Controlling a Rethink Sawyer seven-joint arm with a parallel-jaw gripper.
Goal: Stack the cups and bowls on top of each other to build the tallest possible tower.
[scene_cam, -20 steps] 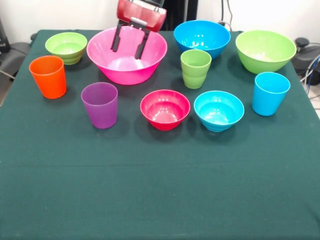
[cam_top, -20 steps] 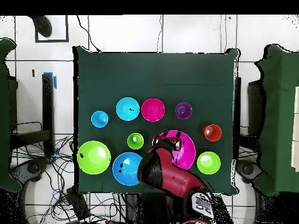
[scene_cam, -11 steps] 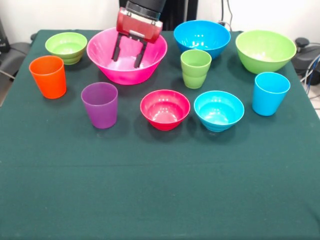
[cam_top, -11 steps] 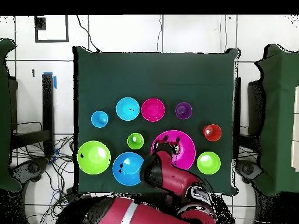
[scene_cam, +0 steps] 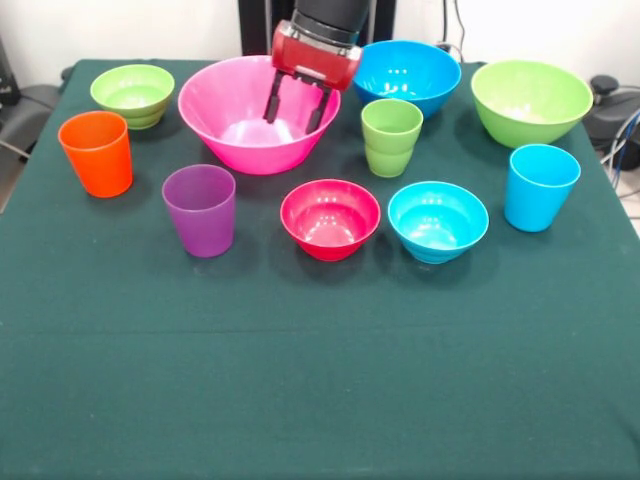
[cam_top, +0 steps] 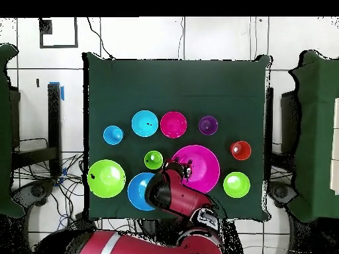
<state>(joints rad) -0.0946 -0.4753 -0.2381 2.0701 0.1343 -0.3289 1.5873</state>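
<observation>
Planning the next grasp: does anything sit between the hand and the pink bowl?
Nothing visible does. The hand, fingers apart, hangs at the pink bowl's rim on the blue bowl's side; the bowl is empty.

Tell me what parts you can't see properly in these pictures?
- Front view: the gripper covers part of the large pink bowl's far rim.
- Overhead view: the arm hides part of the medium blue bowl.
- Front view: the arm is cut off by the top edge.
- Light green cup: one cup or two nested, cannot tell.
</observation>
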